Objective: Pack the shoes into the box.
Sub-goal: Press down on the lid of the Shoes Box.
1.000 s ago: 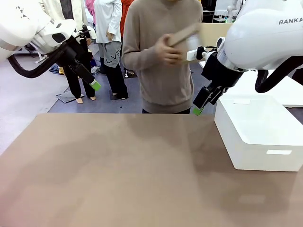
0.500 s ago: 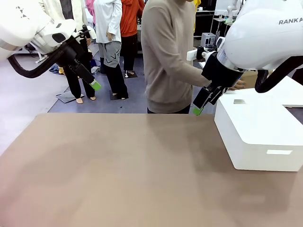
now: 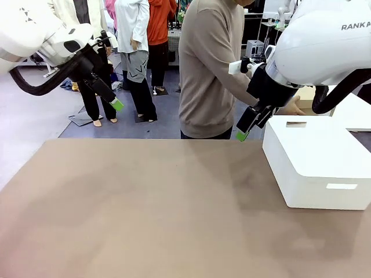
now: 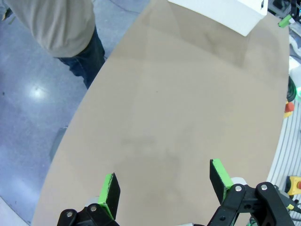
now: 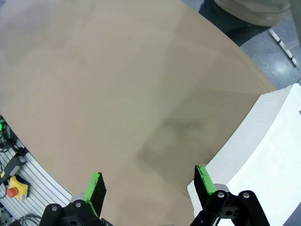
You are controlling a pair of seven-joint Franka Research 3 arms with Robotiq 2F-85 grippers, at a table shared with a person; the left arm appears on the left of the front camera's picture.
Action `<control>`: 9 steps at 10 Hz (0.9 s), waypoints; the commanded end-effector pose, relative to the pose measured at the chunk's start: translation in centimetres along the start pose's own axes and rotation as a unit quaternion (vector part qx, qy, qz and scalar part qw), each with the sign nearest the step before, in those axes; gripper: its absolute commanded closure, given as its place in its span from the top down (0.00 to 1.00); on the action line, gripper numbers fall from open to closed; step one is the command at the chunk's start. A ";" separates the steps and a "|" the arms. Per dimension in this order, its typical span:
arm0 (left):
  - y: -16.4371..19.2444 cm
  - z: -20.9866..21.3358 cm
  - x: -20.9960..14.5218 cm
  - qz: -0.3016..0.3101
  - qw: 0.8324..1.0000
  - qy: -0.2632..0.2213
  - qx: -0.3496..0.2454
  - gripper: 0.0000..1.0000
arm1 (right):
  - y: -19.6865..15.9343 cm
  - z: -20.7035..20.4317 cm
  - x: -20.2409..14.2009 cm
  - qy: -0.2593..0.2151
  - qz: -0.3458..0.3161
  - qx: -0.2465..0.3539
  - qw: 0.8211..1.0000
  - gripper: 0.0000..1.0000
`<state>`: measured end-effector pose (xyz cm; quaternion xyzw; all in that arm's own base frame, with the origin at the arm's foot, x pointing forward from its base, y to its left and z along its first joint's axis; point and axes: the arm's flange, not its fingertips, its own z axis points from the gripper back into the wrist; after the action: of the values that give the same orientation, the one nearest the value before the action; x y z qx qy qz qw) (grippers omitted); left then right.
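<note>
Two arms raised above a bare tan surface (image 3: 145,208). The left gripper (image 4: 164,181) hangs high at the robot's left, its fingers (image 4: 111,188) spread fully apart with nothing between them. The right gripper (image 5: 150,188) is raised near the far edge, just beside a white rectangular box (image 3: 319,162) that rests at the robot's right; its fingers (image 5: 96,186) also stand wide and hold nothing. A person in a beige sweater (image 3: 211,69) stands at the far side, turned toward that white box, with a hand (image 3: 294,106) behind the right arm. A tan cardboard edge (image 3: 305,92), possibly the shoebox, lies beyond the white box; it is too hidden to tell.
</note>
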<state>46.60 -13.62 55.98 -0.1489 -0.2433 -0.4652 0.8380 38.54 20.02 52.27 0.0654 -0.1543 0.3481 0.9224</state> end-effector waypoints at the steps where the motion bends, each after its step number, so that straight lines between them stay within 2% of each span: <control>1: 0.1 0.2 0.0 0.000 1.000 -0.002 0.004 1.00 | 0.0 0.0 0.0 0.000 -0.002 -0.002 1.000 1.00; 9: 0.1 0.2 0.0 0.000 1.000 -0.002 0.004 1.00 | 0.0 0.0 0.0 0.000 -0.002 -0.002 1.000 1.00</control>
<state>46.60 -13.62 55.98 -0.1489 -0.2433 -0.4652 0.8380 38.54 20.02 52.27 0.0654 -0.1543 0.3481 0.9224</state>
